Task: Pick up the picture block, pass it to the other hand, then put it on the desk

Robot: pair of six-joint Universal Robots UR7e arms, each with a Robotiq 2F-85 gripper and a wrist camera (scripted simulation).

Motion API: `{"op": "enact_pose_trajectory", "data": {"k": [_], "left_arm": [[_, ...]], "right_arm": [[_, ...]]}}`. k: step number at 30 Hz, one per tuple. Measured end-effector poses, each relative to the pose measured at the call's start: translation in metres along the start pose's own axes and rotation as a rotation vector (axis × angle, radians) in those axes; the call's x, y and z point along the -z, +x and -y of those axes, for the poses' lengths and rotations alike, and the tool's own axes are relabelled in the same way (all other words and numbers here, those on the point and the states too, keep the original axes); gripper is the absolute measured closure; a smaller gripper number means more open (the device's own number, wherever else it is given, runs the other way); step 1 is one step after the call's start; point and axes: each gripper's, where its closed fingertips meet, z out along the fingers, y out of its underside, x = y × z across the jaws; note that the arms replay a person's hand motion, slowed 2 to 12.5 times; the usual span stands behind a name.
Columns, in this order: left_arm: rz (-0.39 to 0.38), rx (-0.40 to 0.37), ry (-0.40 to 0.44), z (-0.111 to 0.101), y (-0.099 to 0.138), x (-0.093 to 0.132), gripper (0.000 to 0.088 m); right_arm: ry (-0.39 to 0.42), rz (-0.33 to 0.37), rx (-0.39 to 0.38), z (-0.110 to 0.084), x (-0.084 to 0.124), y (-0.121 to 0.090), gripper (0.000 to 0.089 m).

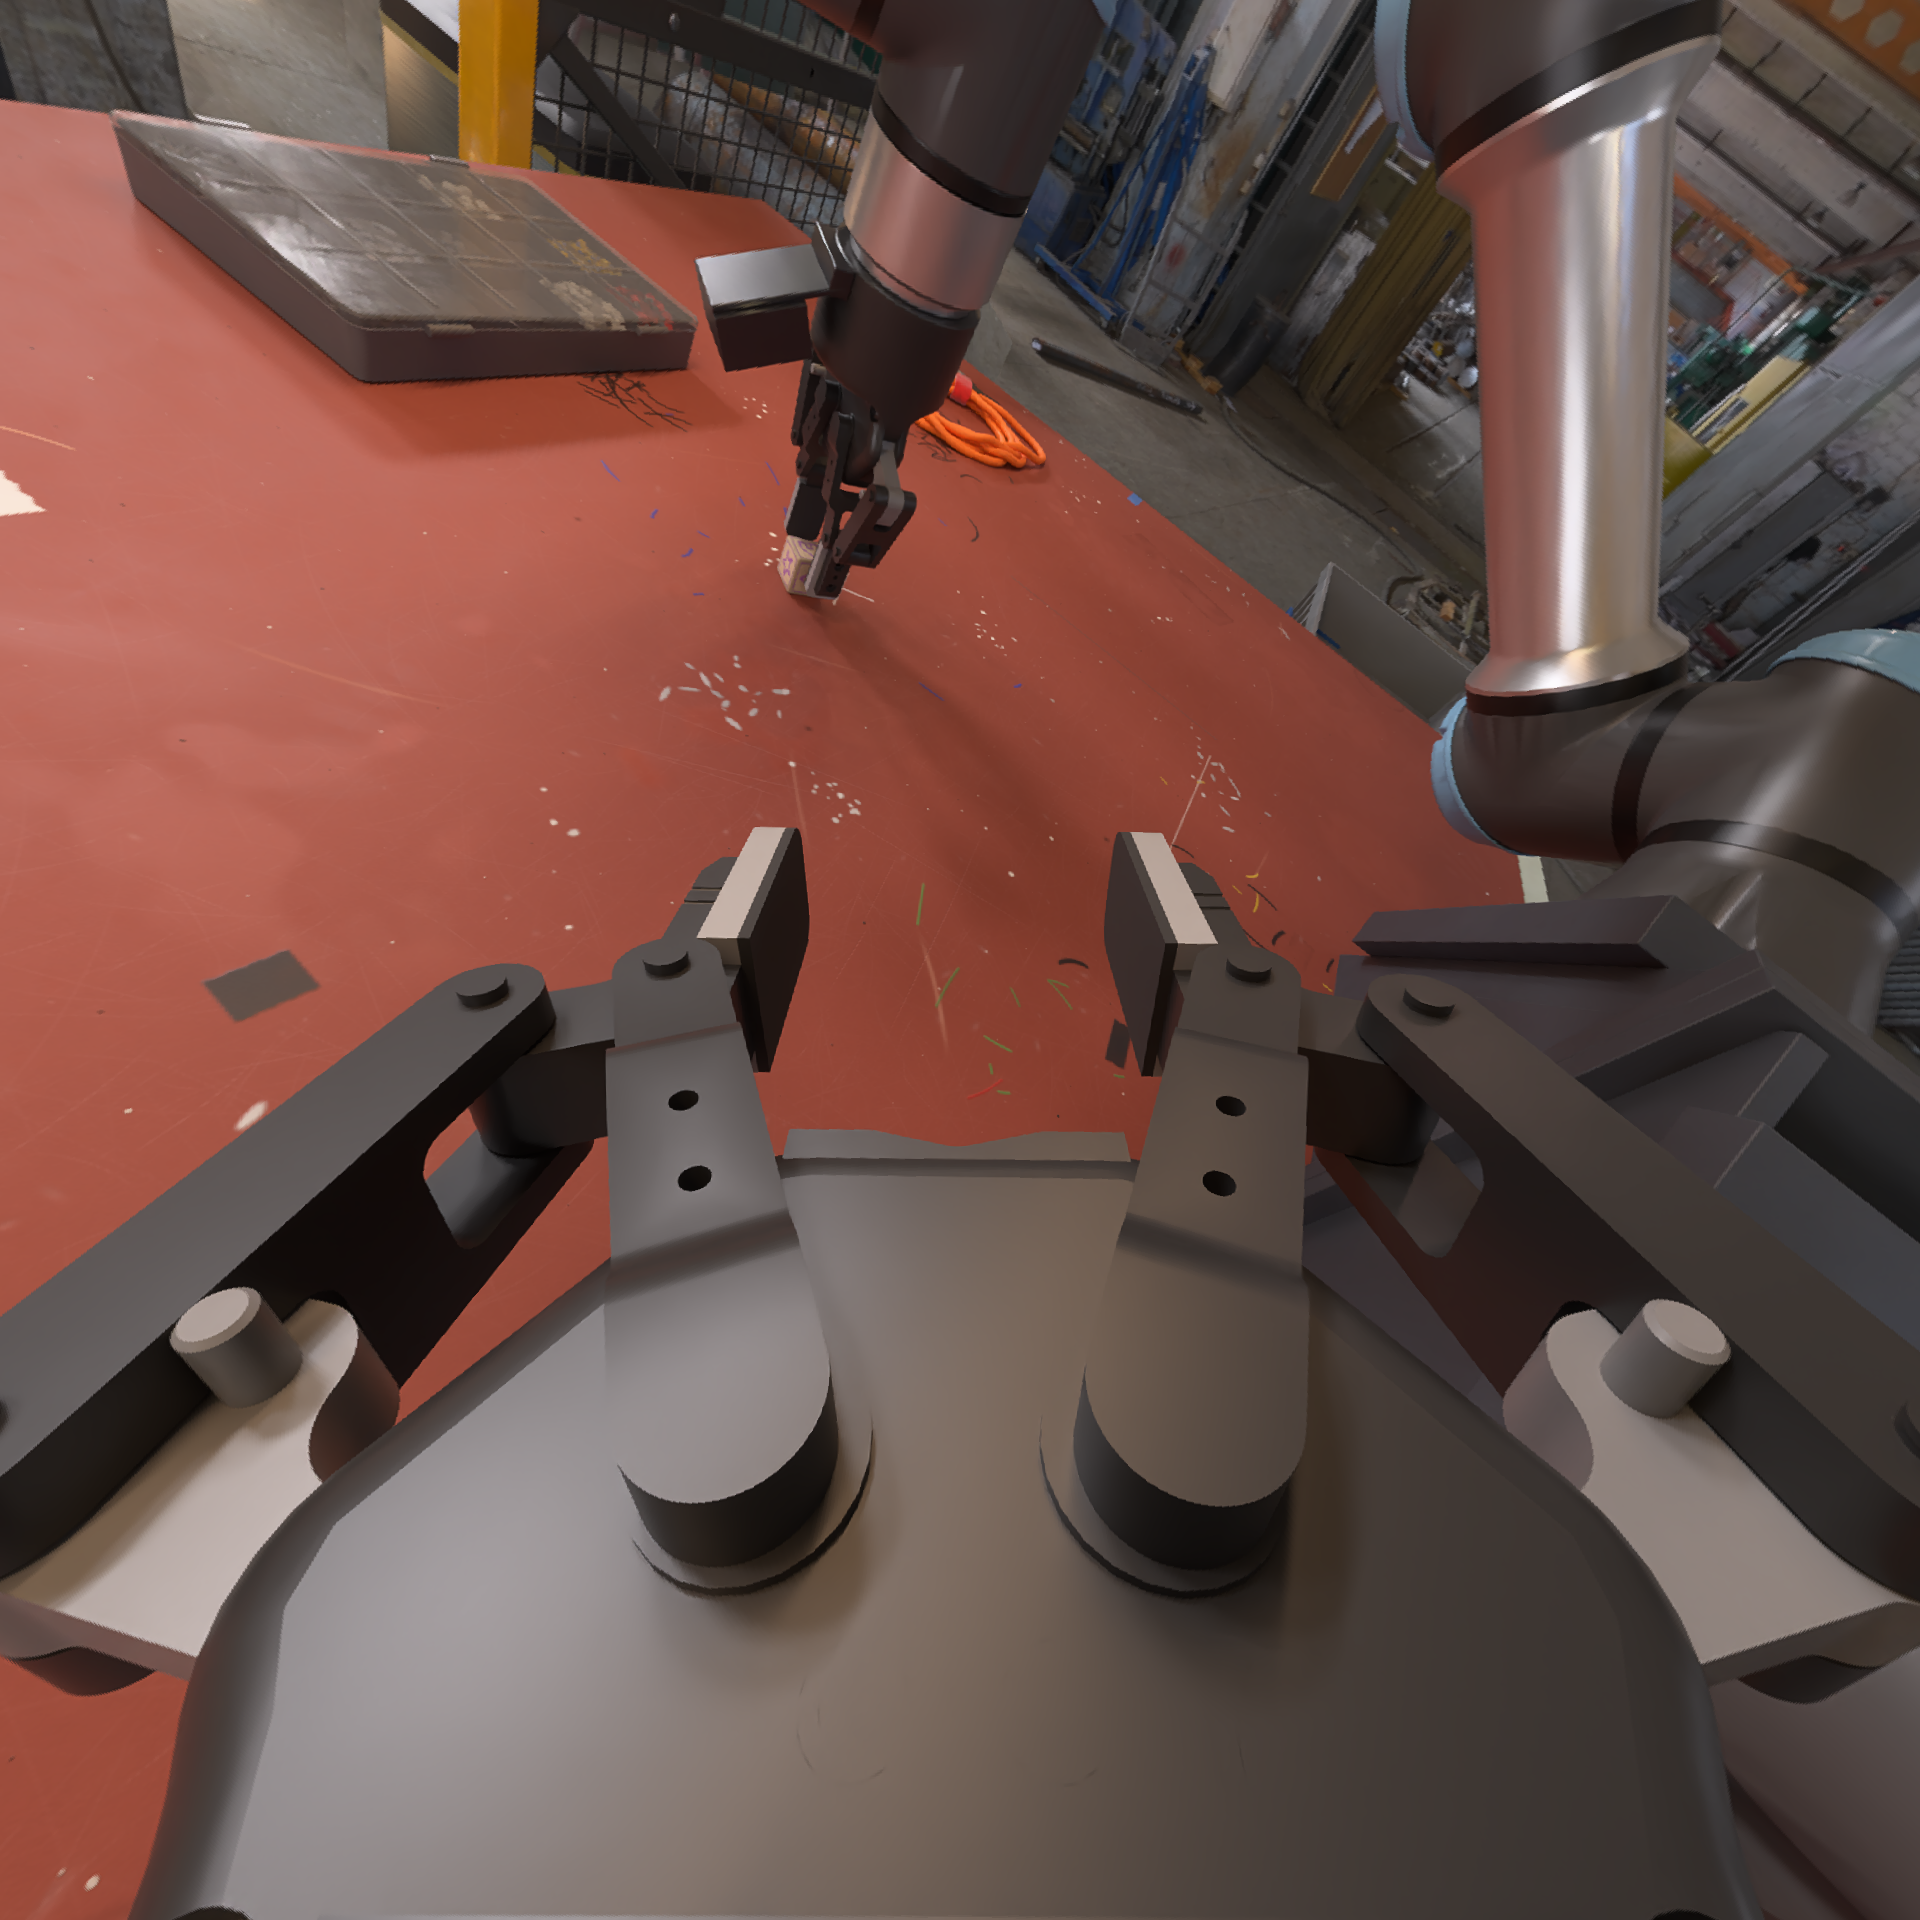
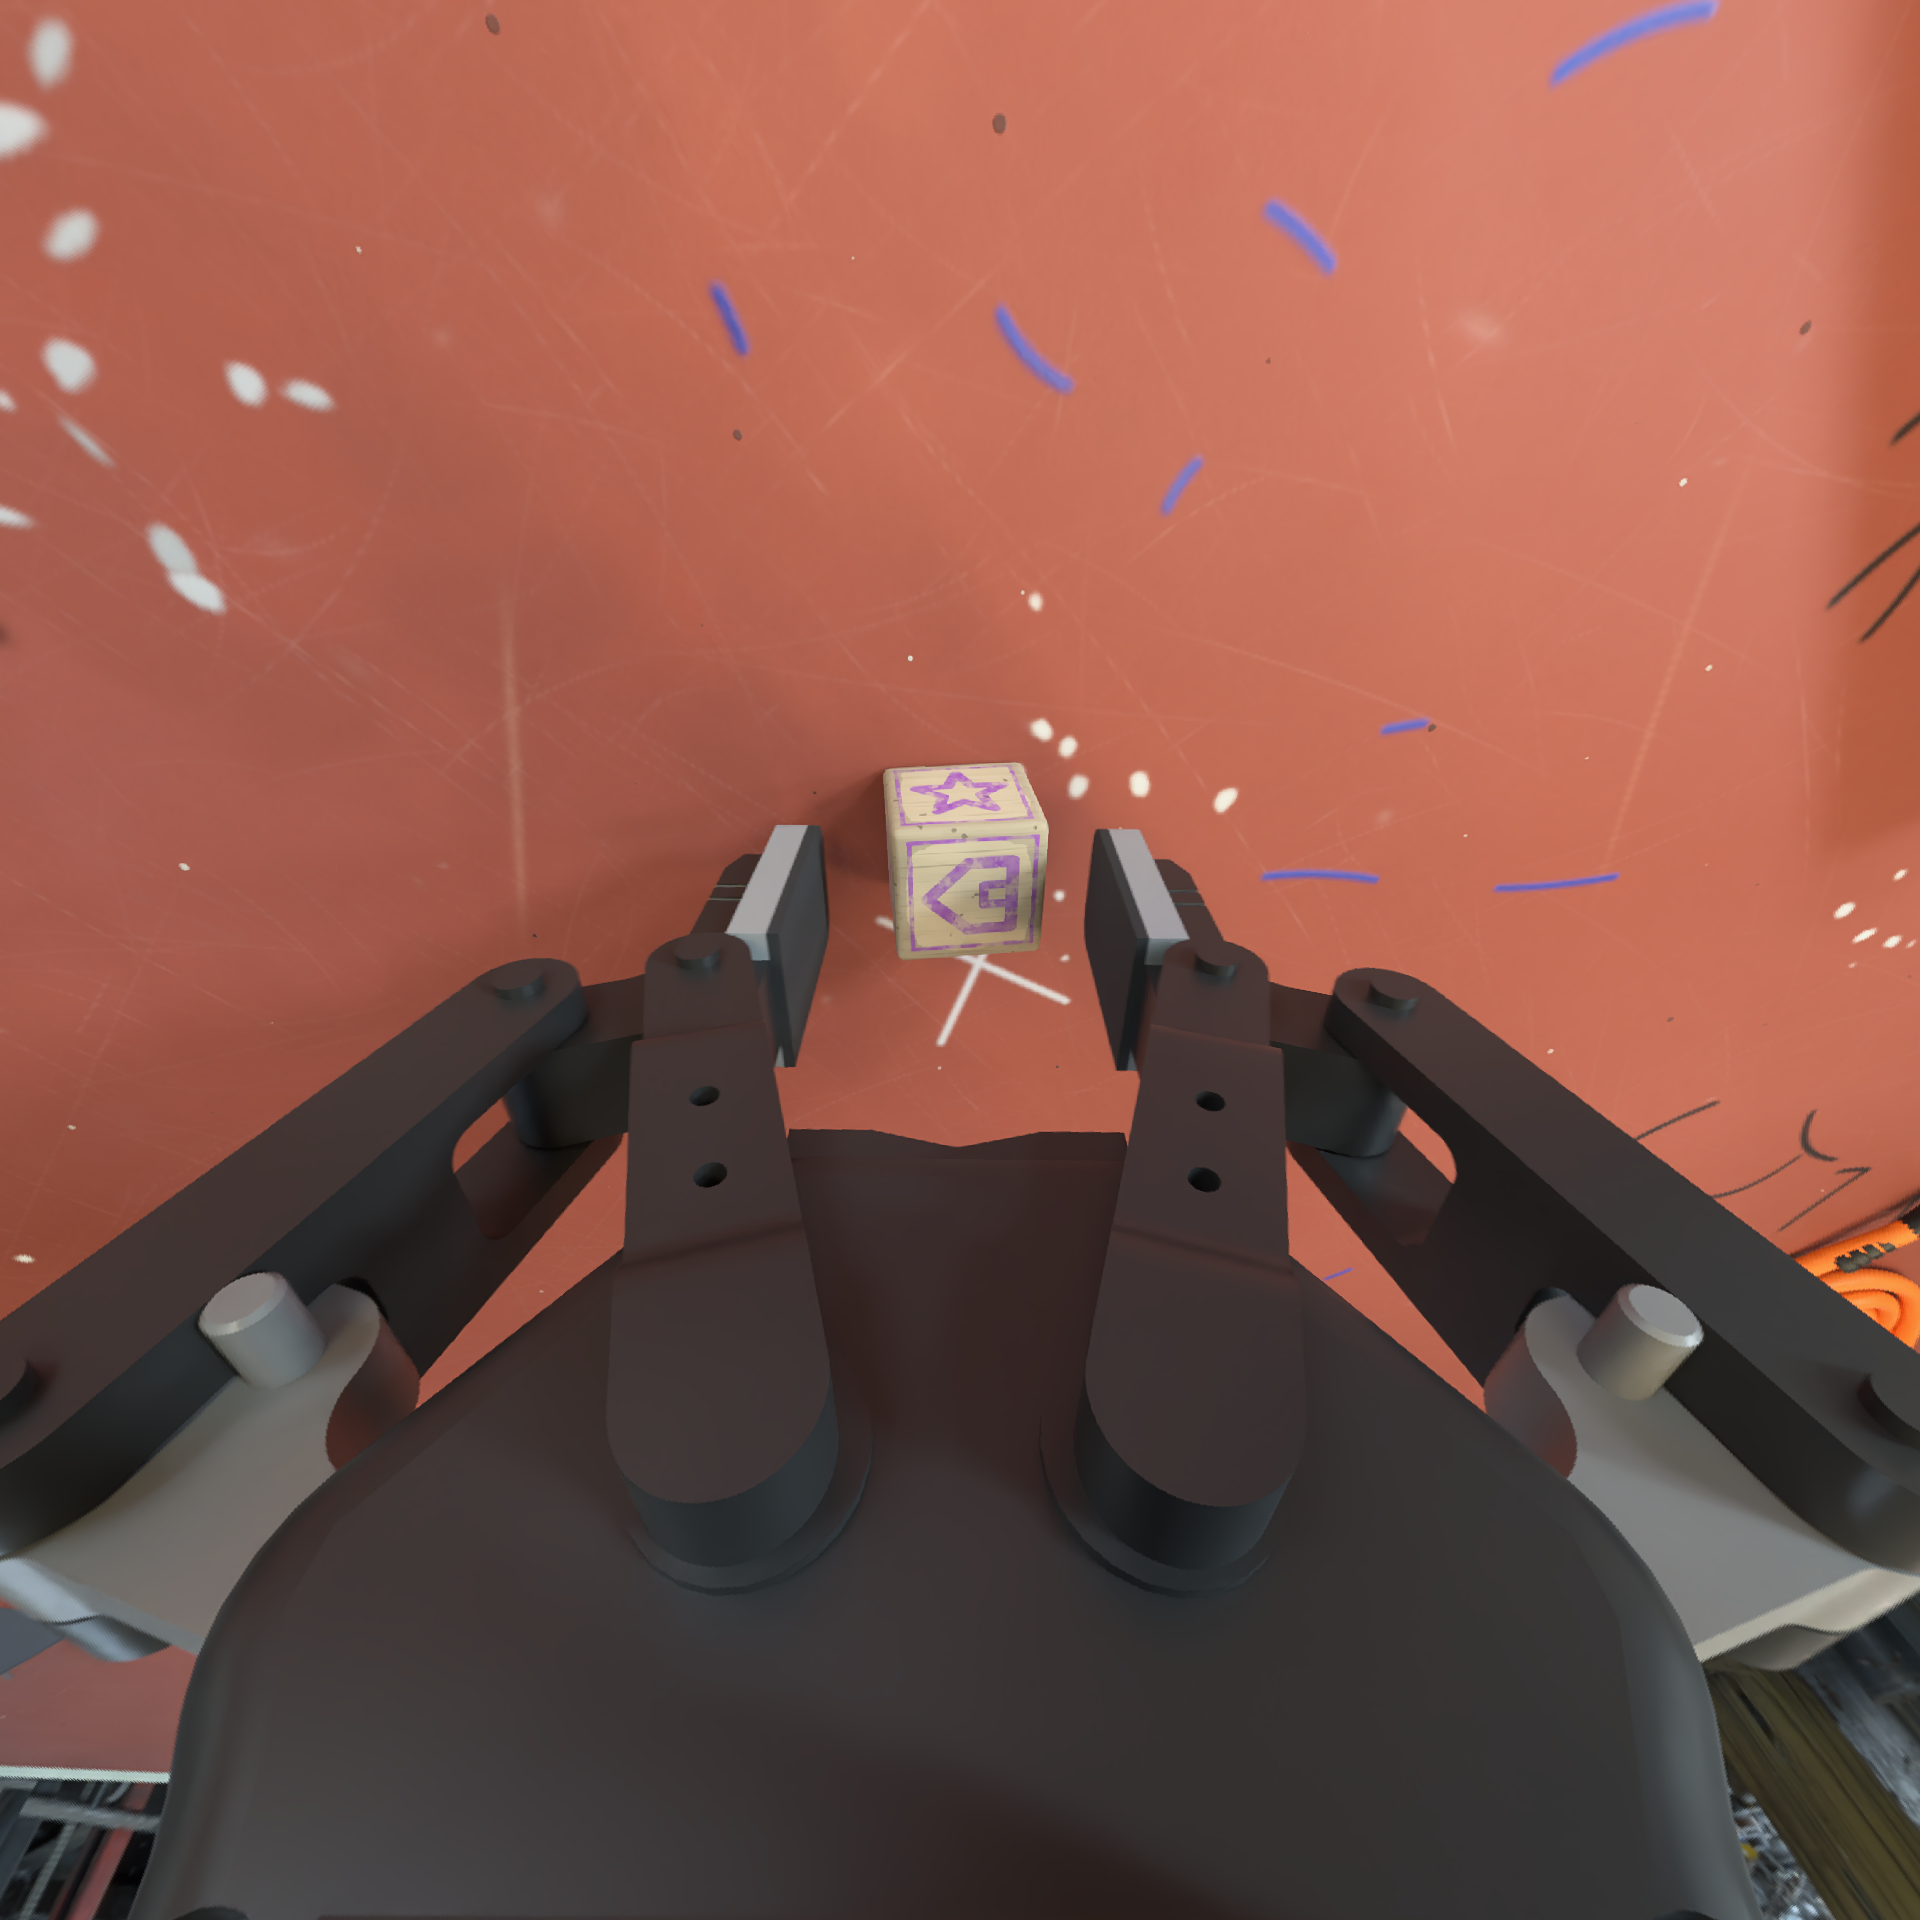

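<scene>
The picture block point(image 2: 966, 857) is a small pale wooden cube with purple drawings, a star on one face. It rests on the red desk point(image 2: 520, 623). My right gripper point(image 2: 956, 873) is open, with one finger on each side of the block and a gap on both sides. In the left wrist view the same block point(image 1: 802, 569) shows far off on the desk under the right gripper point(image 1: 831, 566). My left gripper point(image 1: 956, 894) is open and empty, low over the near part of the desk point(image 1: 416, 727).
A flat dark case point(image 1: 384, 260) lies on the desk at the far left. An orange coiled cable point(image 1: 987, 431) lies near the desk's far edge, also in the right wrist view point(image 2: 1870, 1299). The right arm's base point(image 1: 1683, 831) stands at the right. The desk's edge runs behind it.
</scene>
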Motion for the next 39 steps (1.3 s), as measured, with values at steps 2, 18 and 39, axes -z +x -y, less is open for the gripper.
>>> {"op": "enact_pose_trajectory", "data": {"k": [2,18,39], "left_arm": [[0.009,-0.002,-0.001,0.001,-0.002,0.001,0.0363],[0.179,-0.060,-0.017,0.015,-0.034,0.009,0.0363],[0.420,-0.543,-0.402,0.049,-0.108,0.001,0.0357]], "right_arm": [[-0.001,-0.007,0.001,0.000,0.001,0.000,0.0384],[0.048,-0.060,0.010,-0.003,0.030,-0.002,0.0302],[0.268,-0.263,0.085,-0.010,0.101,-0.025,0.0334]]}}
